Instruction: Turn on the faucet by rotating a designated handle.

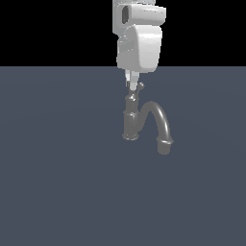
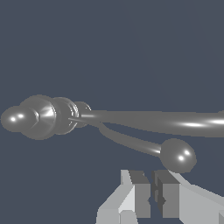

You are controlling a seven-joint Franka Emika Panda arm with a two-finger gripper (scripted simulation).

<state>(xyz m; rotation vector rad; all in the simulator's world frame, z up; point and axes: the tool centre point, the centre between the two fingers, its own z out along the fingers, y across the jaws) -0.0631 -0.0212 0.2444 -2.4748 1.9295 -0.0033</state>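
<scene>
Pale grey blocky gripper point(image 2: 153, 197), fingers nearly together and holding nothing, sits just beside the thin curved metal handle point(image 2: 131, 142) with its glossy ball tip. Beyond, the dark grey metal faucet point(image 1: 130, 120) stands upright on the slate-blue worktop point(image 1: 57, 182), its finial partly hidden in the exterior view.

I see the dark grey metal faucet point(image 1: 131, 120) as smooth, polished, catching bright glints. Just ahead of my claw, its thin curved metal handle point(image 2: 131, 141) shines likewise. The slate-blue floor point(image 1: 57, 182) looks matt.
</scene>
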